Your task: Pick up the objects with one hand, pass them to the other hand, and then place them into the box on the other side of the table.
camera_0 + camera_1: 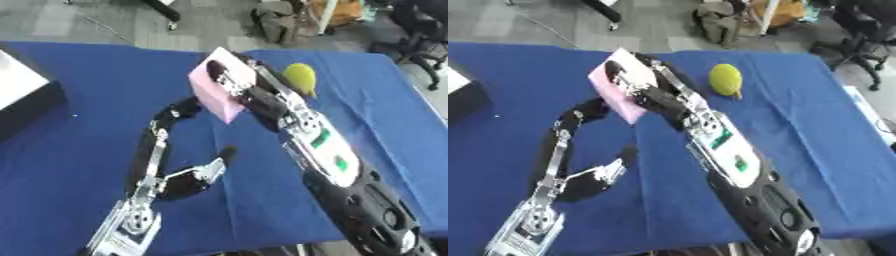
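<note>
Blue cloth (79, 150): covers the whole table, bare over most of its left and right parts.
Box (22, 95): black with a white top, at the left edge of the table, partly cut off by the view.
Left hand (179, 180): low left of centre, palm toward the table, long fingers (157, 135) curving up toward the block, thumb (210, 167) out to the right; it grasps nothing, though the fingertips reach just beside the block's lower left face, and whether they touch it cannot be told.
Block (210, 95): pale pink, box-shaped, tilted on one corner, raised above the cloth near the table's middle.
Right hand (654, 92): comes in from the lower right on a black and silver arm, fingers curled over the block's upper right face, clasping it.
Ball (300, 77): yellow-green, roundish, on the cloth just right of the right hand, apart from the block.
Chair (420, 35): dark, on the floor beyond the table's far right corner.
</note>
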Action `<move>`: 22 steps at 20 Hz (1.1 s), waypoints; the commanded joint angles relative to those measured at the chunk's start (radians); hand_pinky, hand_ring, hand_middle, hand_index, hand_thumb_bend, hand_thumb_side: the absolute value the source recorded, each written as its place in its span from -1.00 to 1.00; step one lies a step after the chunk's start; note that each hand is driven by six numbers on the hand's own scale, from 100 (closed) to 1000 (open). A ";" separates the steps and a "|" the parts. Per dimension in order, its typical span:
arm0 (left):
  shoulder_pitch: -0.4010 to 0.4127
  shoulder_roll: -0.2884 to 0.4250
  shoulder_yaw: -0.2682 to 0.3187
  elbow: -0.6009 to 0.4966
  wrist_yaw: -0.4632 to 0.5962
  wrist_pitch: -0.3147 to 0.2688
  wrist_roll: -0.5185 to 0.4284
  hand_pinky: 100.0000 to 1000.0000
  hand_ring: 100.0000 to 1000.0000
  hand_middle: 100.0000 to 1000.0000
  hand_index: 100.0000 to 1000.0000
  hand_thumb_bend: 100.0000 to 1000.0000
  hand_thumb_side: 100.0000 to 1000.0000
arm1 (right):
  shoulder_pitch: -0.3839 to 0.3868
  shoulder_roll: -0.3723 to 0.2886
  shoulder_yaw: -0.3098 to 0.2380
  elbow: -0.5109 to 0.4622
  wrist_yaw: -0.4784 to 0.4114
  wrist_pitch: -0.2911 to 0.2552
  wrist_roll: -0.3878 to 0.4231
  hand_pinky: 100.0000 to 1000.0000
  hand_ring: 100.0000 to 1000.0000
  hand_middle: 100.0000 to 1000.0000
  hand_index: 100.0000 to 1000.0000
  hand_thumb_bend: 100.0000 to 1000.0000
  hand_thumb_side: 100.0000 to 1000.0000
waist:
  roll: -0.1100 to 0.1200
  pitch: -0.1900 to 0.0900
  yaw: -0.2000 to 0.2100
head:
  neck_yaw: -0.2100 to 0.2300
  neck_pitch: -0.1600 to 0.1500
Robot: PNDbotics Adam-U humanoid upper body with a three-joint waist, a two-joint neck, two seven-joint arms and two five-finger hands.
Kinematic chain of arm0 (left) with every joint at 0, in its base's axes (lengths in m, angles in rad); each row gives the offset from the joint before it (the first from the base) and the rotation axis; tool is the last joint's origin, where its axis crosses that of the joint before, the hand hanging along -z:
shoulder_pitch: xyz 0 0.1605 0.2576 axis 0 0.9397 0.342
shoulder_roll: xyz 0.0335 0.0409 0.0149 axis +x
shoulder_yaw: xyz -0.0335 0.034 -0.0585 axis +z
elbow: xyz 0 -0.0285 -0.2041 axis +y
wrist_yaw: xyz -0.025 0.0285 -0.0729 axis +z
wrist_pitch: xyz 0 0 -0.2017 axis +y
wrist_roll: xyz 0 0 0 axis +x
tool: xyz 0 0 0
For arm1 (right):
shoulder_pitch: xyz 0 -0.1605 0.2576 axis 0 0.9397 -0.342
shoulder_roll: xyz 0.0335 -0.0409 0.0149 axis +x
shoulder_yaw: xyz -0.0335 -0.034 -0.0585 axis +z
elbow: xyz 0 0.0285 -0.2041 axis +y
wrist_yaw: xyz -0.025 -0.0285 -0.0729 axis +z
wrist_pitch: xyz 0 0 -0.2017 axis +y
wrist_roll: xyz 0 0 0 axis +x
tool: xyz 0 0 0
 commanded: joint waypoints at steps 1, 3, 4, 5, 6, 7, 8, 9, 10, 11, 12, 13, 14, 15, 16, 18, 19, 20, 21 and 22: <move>-0.017 -0.021 0.001 -0.002 -0.008 0.010 0.045 0.69 0.47 0.37 0.82 -0.10 0.00 | -0.014 -0.012 -0.003 -0.006 0.013 0.011 -0.005 -0.40 -0.19 -0.18 0.31 -1.00 -0.21 | 0.003 -0.015 -0.003 | -0.003 -0.002; -0.017 -0.022 0.001 0.003 -0.008 0.014 0.059 0.68 0.47 0.36 0.82 -0.12 0.02 | -0.013 -0.011 -0.001 -0.007 0.019 0.017 -0.007 -0.40 -0.19 -0.18 0.31 -1.00 -0.21 | 0.003 -0.015 -0.004 | -0.004 -0.002; -0.016 -0.022 0.002 0.007 -0.007 0.015 0.064 0.68 0.47 0.36 0.82 -0.13 0.03 | -0.012 -0.010 -0.001 -0.008 0.022 0.020 -0.008 -0.40 -0.19 -0.18 0.31 -1.00 -0.22 | 0.003 -0.015 -0.005 | -0.005 -0.002; -0.016 -0.022 0.004 0.009 -0.006 0.016 0.067 0.68 0.47 0.36 0.81 -0.14 0.04 | -0.010 -0.009 0.000 -0.008 0.025 0.023 -0.009 -0.40 -0.19 -0.18 0.31 -1.00 -0.22 | 0.003 -0.015 -0.005 | -0.005 -0.002; -0.015 -0.022 0.005 0.012 -0.004 0.016 0.070 0.68 0.47 0.36 0.82 -0.16 0.06 | -0.009 -0.008 -0.001 -0.008 0.029 0.025 -0.011 -0.40 -0.19 -0.18 0.31 -1.00 -0.22 | 0.003 -0.015 -0.005 | -0.005 -0.002; -0.015 -0.022 0.007 0.014 -0.001 0.017 0.072 0.68 0.47 0.36 0.81 -0.16 0.07 | -0.008 -0.007 -0.002 -0.008 0.032 0.028 -0.014 -0.40 -0.19 -0.18 0.31 -1.00 -0.22 | 0.003 -0.014 -0.006 | -0.005 -0.002; -0.014 -0.021 0.008 0.017 0.003 0.018 0.073 0.68 0.47 0.36 0.81 -0.17 0.09 | -0.007 -0.004 -0.004 -0.007 0.034 0.030 -0.017 -0.40 -0.19 -0.18 0.31 -1.00 -0.21 | 0.003 -0.014 -0.006 | -0.005 -0.002; -0.013 -0.021 0.009 0.019 0.006 0.019 0.075 0.68 0.47 0.36 0.81 -0.18 0.12 | -0.005 -0.001 -0.006 -0.006 0.036 0.032 -0.021 -0.40 -0.19 -0.18 0.31 -1.00 -0.20 | 0.004 -0.014 -0.006 | -0.005 -0.002; -0.013 -0.020 0.010 0.022 0.011 0.020 0.076 0.68 0.47 0.36 0.81 -0.18 0.14 | -0.004 0.001 -0.010 -0.004 0.036 0.034 -0.027 -0.40 -0.19 -0.18 0.31 -1.00 -0.20 | 0.004 -0.014 -0.007 | -0.005 -0.002; -0.012 -0.019 0.011 0.024 0.016 0.021 0.076 0.68 0.46 0.36 0.81 -0.18 0.15 | -0.003 0.003 -0.014 -0.003 0.036 0.034 -0.032 -0.40 -0.19 -0.18 0.31 -1.00 -0.20 | 0.004 -0.014 -0.008 | -0.005 -0.002; -0.011 -0.018 0.012 0.025 0.021 0.022 0.077 0.68 0.46 0.36 0.81 -0.18 0.17 | -0.002 0.005 -0.017 -0.001 0.036 0.035 -0.039 -0.40 -0.19 -0.18 0.31 -1.00 -0.20 | 0.004 -0.014 -0.008 | -0.005 -0.002; -0.011 -0.018 0.011 0.026 0.026 0.022 0.077 0.68 0.46 0.36 0.81 -0.18 0.18 | -0.001 0.006 -0.019 0.001 0.036 0.037 -0.044 -0.40 -0.19 -0.18 0.31 -1.00 -0.20 | 0.004 -0.014 -0.009 | -0.006 -0.002; -0.011 -0.018 0.011 0.026 0.030 0.022 0.076 0.68 0.46 0.36 0.81 -0.17 0.19 | -0.001 0.007 -0.019 0.003 0.036 0.038 -0.047 -0.40 -0.19 -0.18 0.31 -1.00 -0.21 | 0.004 -0.013 -0.009 | -0.006 -0.002; -0.011 -0.019 0.009 0.025 0.035 0.020 0.073 0.68 0.46 0.36 0.81 -0.17 0.19 | -0.001 0.007 -0.017 0.004 0.038 0.039 -0.048 -0.40 -0.19 -0.18 0.31 -1.00 -0.21 | 0.004 -0.013 -0.010 | -0.006 -0.002; -0.012 -0.019 0.008 0.024 0.040 0.018 0.069 0.68 0.46 0.36 0.81 -0.17 0.20 | -0.002 0.006 -0.014 0.006 0.040 0.040 -0.048 -0.39 -0.18 -0.18 0.31 -1.00 -0.22 | 0.004 -0.013 -0.010 | -0.007 -0.002; -0.015 -0.019 0.003 0.017 0.051 0.010 0.059 0.68 0.46 0.36 0.82 -0.15 0.19 | -0.003 0.004 -0.007 0.009 0.043 0.044 -0.043 -0.39 -0.18 -0.18 0.31 -1.00 -0.22 | 0.005 -0.013 -0.010 | -0.008 -0.002; -0.017 -0.019 0.000 0.015 0.058 0.007 0.053 0.68 0.46 0.36 0.82 -0.15 0.21 | -0.004 0.004 -0.005 0.011 0.045 0.045 -0.041 -0.39 -0.18 -0.18 0.31 -1.00 -0.23 | 0.005 -0.013 -0.010 | -0.009 -0.002; -0.019 -0.018 -0.002 0.012 0.065 0.005 0.047 0.68 0.47 0.36 0.82 -0.14 0.20 | -0.005 0.004 -0.003 0.013 0.045 0.047 -0.039 -0.39 -0.18 -0.18 0.31 -1.00 -0.22 | 0.005 -0.013 -0.010 | -0.009 -0.002; -0.020 -0.018 -0.004 0.009 0.070 0.002 0.043 0.68 0.47 0.36 0.82 -0.14 0.20 | -0.005 0.004 -0.002 0.015 0.046 0.049 -0.039 -0.39 -0.18 -0.18 0.31 -1.00 -0.22 | 0.005 -0.013 -0.010 | -0.010 -0.002; -0.022 -0.018 -0.005 0.006 0.075 0.001 0.039 0.68 0.47 0.36 0.82 -0.14 0.20 | -0.005 0.004 -0.001 0.016 0.046 0.051 -0.038 -0.39 -0.18 -0.18 0.31 -1.00 -0.22 | 0.005 -0.013 -0.010 | -0.010 -0.002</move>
